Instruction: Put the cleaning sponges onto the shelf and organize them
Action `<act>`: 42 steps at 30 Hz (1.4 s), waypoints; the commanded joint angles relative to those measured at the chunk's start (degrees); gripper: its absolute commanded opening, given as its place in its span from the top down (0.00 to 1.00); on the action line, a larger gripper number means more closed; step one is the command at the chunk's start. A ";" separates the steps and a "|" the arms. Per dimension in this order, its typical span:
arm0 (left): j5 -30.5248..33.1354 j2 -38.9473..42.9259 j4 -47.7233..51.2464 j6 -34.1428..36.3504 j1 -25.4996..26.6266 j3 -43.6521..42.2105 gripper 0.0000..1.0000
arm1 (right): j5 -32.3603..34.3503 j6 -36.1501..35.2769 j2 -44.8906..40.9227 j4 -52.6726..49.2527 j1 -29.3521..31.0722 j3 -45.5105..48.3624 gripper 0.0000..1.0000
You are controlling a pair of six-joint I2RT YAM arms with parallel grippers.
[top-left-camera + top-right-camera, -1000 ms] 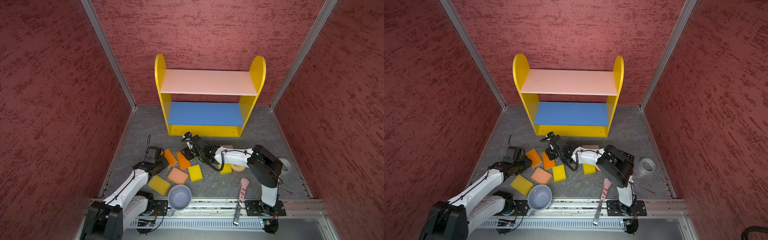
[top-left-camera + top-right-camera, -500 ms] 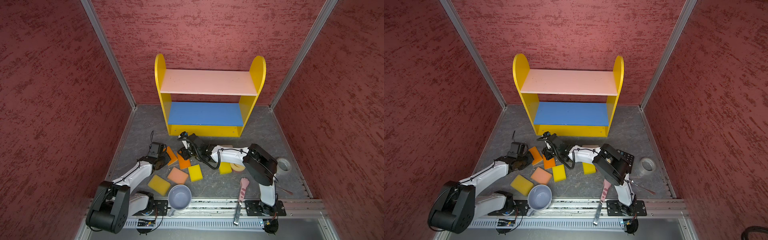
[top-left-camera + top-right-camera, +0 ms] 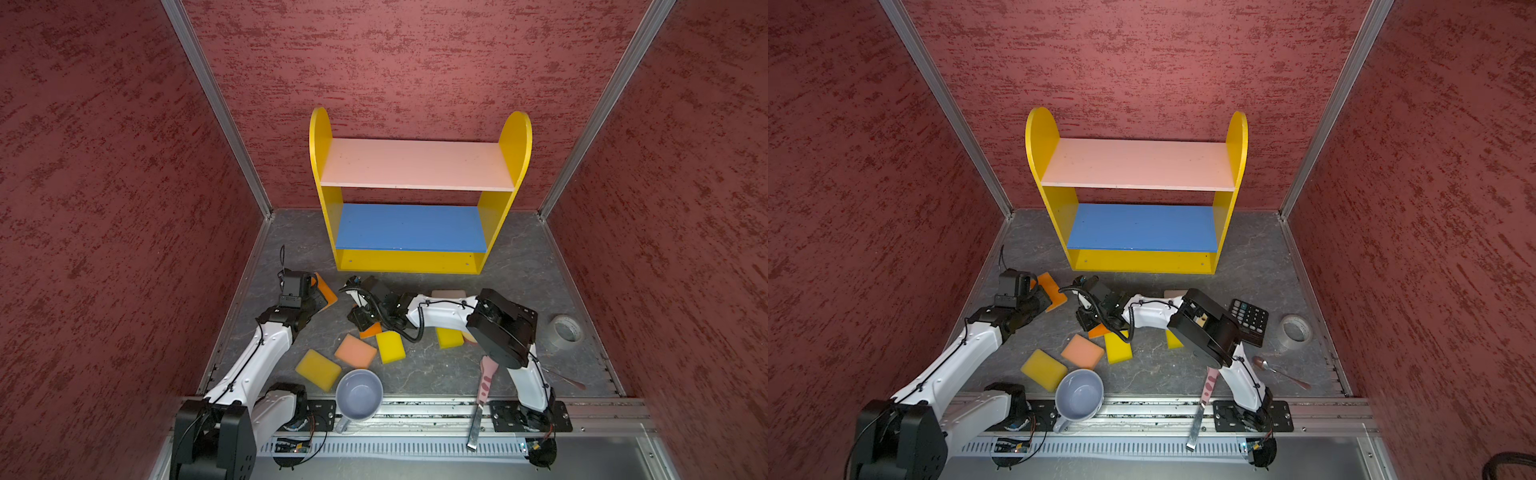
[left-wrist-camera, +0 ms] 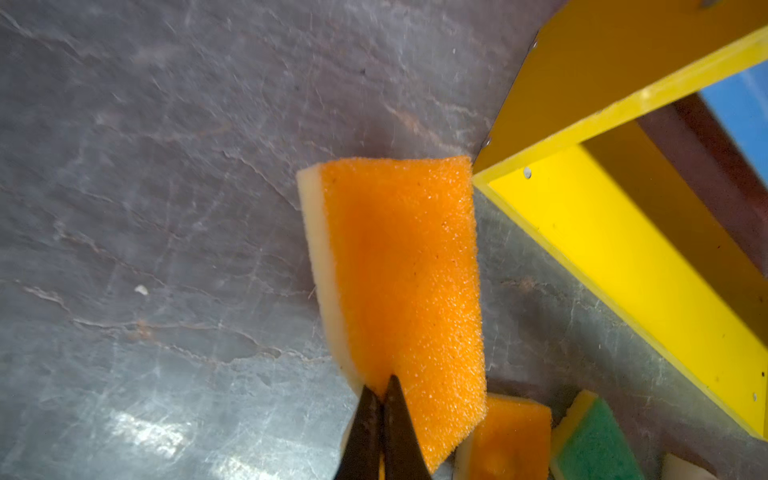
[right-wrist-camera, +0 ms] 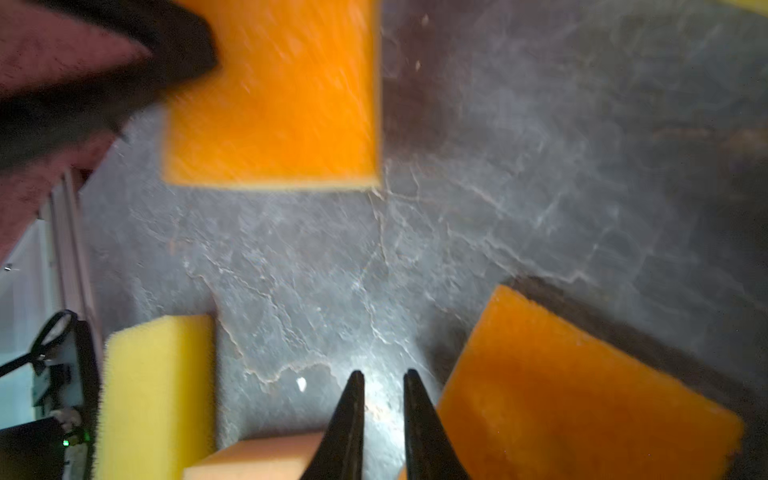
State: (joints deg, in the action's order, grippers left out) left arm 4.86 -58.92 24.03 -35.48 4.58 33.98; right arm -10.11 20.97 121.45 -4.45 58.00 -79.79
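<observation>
Orange sponge (image 4: 399, 270) pinched by left jaws | right jaws slightly apart, empty | mug (image 3: 359, 397) beside yellow sponge (image 3: 318, 369)

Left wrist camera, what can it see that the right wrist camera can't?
Only the left wrist camera shows the shelf and a green sponge. Only the right wrist camera shows a yellow sponge, a peach sponge and the empty right hand. Both show the orange sponge that the left hand pinches, and the grey floor.
</observation>
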 commanded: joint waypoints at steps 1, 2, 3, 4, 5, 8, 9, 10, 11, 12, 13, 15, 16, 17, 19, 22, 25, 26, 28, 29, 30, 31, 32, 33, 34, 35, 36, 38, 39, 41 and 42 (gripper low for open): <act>0.51 0.49 1.85 2.25 -0.54 0.70 0.99 | 5.18 0.94 0.85 -4.30 0.19 -1.31 0.83; 0.26 0.40 1.95 2.34 -0.57 0.74 0.99 | 5.79 1.27 1.06 -4.89 0.11 -1.35 0.84; -0.18 0.15 2.07 2.28 -0.51 0.99 0.99 | 6.67 1.67 1.16 -5.48 0.02 -1.28 0.84; -1.08 -0.05 1.72 2.18 -0.49 1.00 0.99 | 7.64 1.87 1.22 -5.93 -0.11 -1.20 0.84; -2.28 -0.14 1.15 2.17 -0.49 0.92 0.99 | 8.65 2.06 1.28 -6.32 -0.27 -1.00 0.84; -5.58 -0.91 -2.02 2.87 0.49 0.75 0.99 | 10.10 3.72 0.86 -7.03 -1.57 0.51 0.85; -6.12 -1.34 -2.89 3.28 1.15 0.85 0.99 | 10.11 4.34 0.21 -6.52 -2.19 1.73 0.86; -6.44 -1.80 -3.74 3.79 1.98 0.97 0.99 | 10.11 4.82 -0.51 -5.65 -2.80 3.11 0.86; -7.07 -2.30 -4.79 4.38 2.70 1.11 0.99 | 10.11 5.17 -1.18 -5.17 -3.30 4.17 0.86; -7.63 -2.92 -5.69 5.07 3.57 1.35 0.99 | 10.24 5.57 -1.83 -4.87 -3.86 5.12 0.86; -7.95 -3.53 -6.27 5.39 4.29 1.77 0.99 | 10.39 5.73 -2.42 -4.86 -4.44 5.82 0.86; -8.58 -5.02 -7.09 5.94 5.35 2.63 1.00 | 11.05 6.06 -3.36 -5.04 -5.36 6.81 0.86; -8.95 -5.73 -7.46 6.04 5.69 2.99 1.00 | 11.38 6.14 -3.86 -5.03 -5.86 7.41 0.86; -9.36 -6.30 -8.02 6.13 6.00 3.18 1.00 | 11.63 6.31 -4.35 -5.12 -6.28 7.83 0.86; -10.44 -7.53 -9.42 6.30 6.39 3.44 1.00 | 12.50 6.71 -5.48 -5.15 -7.35 8.94 0.86; -12.18 -9.03 -11.26 6.74 7.02 3.77 1.00 | 12.13 7.26 -7.63 -3.88 -8.66 10.88 0.87; -14.54 -10.74 -13.64 7.81 7.46 3.99 1.00 | 9.60 8.39 -9.31 -2.18 -9.30 11.57 0.85; -15.02 -11.84 -13.96 8.04 7.55 4.53 1.00 | 7.91 8.99 -10.03 -0.58 -9.40 11.91 0.81; -16.13 -14.33 -14.57 8.56 7.55 5.45 1.00 | 5.32 10.86 -11.25 2.28 -9.39 12.52 0.76; -16.76 -15.80 -15.21 8.67 7.59 5.86 1.00 | 4.16 11.99 -11.85 3.94 -9.39 12.83 0.73; -17.38 -17.09 -15.84 8.72 7.71 6.33 1.00 | 3.12 13.07 -12.36 5.75 -9.40 13.14 0.70; -18.14 -18.10 -16.62 8.89 7.84 6.57 1.00 | 2.34 13.77 -12.71 7.51 -9.39 13.55 0.66; -18.48 -19.07 -17.06 9.00 8.07 6.92 1.00 | 1.88 14.52 -13.08 9.59 -9.44 14.06 0.62; -18.57 -19.77 -17.39 9.19 8.36 7.35 1.00 | 1.68 15.09 -13.24 11.37 -9.39 14.37 0.59; -18.70 -20.27 -17.71 9.49 8.56 7.49 1.00 | 1.82 15.40 -13.34 12.33 -9.39 14.41 0.57; -18.67 -20.96 -18.12 9.79 8.76 7.93 0.99 | 2.06 15.74 -13.35 13.02 -9.39 14.12 0.55; -18.30 -21.97 -18.38 10.11 8.78 8.61 0.98 | 2.15 15.90 -13.26 13.48 -9.39 13.81 0.54; -17.52 -24.89 -18.25 11.11 8.78 10.72 0.98 | 2.18 16.12 -13.20 14.34 -9.42 13.39 0.54; -17.05 -26.46 -18.08 11.53 8.78 11.81 0.98 | 2.16 16.10 -13.25 14.47 -9.40 13.14 0.54; -16.39 -30.01 -18.60 11.69 8.86 13.90 0.99 | 2.52 15.61 -12.83 13.68 -9.39 12.44 0.53; -16.18 -31.19 -19.40 11.67 8.98 14.43 0.99 | 2.76 15.50 -12.81 13.27 -9.39 12.31 0.54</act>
State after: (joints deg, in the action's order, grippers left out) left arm -11.88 -87.68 7.42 -25.58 13.26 46.41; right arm -7.38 35.40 109.73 7.07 48.42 -65.93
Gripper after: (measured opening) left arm 0.054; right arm 0.465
